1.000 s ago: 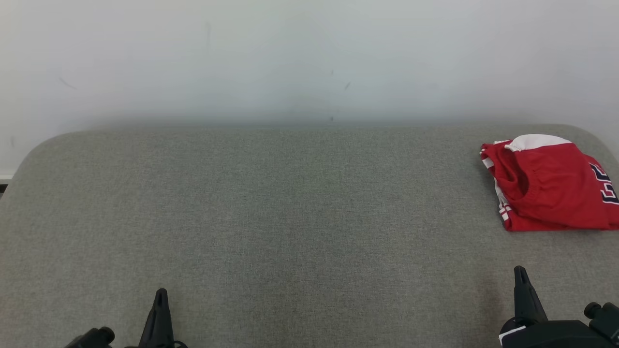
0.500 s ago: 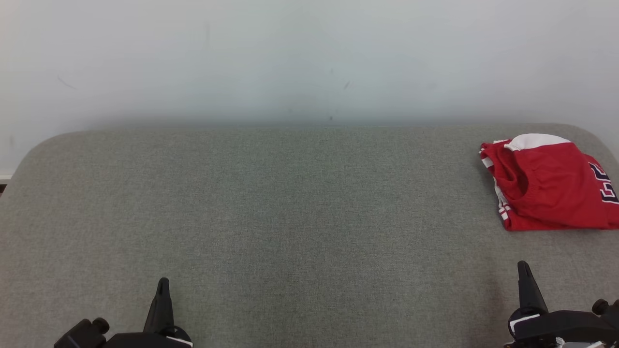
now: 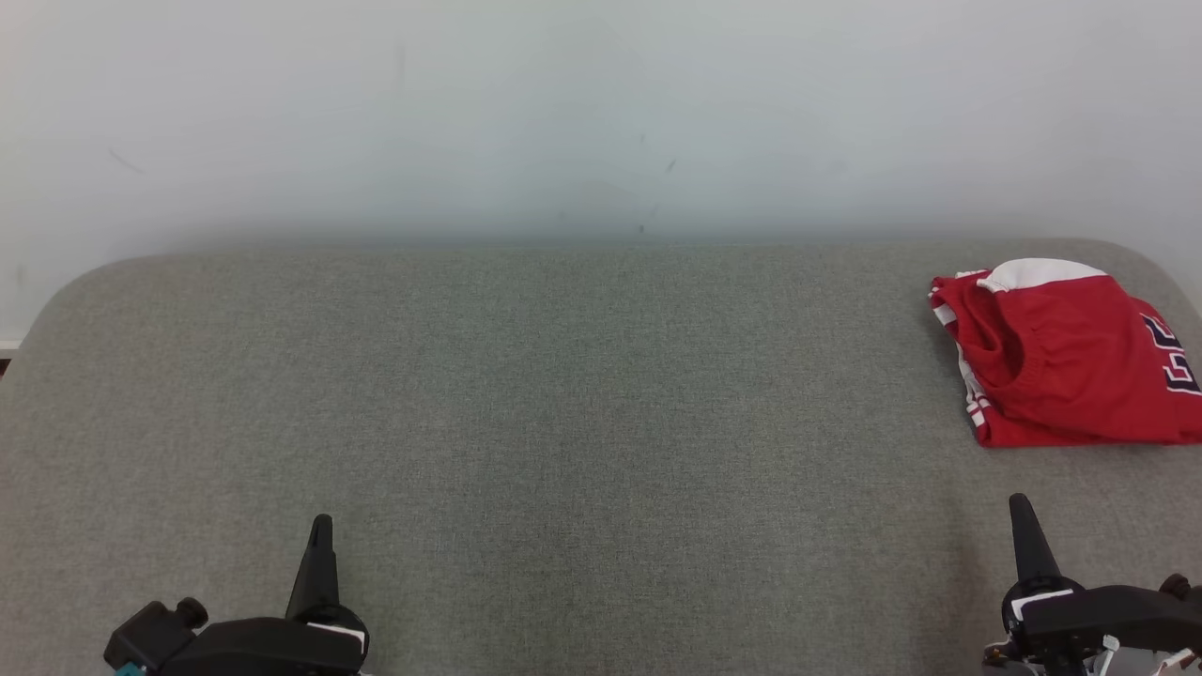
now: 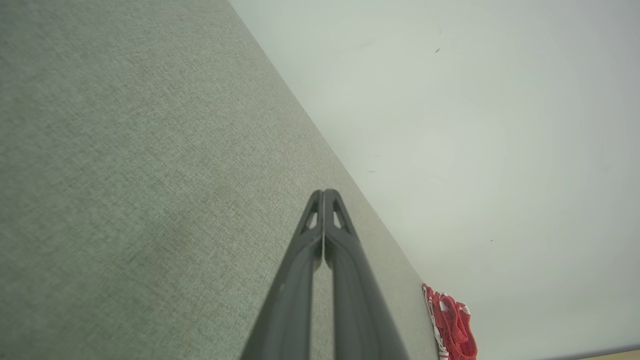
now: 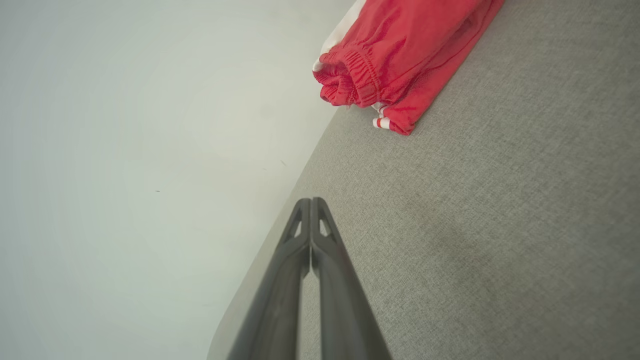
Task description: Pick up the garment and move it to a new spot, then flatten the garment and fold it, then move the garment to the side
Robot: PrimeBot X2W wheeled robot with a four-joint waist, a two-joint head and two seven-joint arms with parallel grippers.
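Observation:
The garment [image 3: 1071,366] is red with white trim and dark lettering, folded into a compact bundle at the far right of the grey fabric table [image 3: 582,404]. It also appears as the red garment [image 5: 400,55] at the top of the right wrist view and as a small red garment [image 4: 452,325] at the bottom right of the left wrist view. My left gripper [image 3: 321,526] sits at the lower left, shut and holding nothing. My right gripper [image 3: 1021,507] is at the lower right, shut and empty, a short way in front of the garment.
A pale wall [image 3: 601,113] rises directly behind the table's rounded far edge. Wide grey table surface stretches between my two grippers and to the left of the garment.
Both grippers have slid a little farther up into the head view, with more of their black bodies showing. The garment has stayed put.

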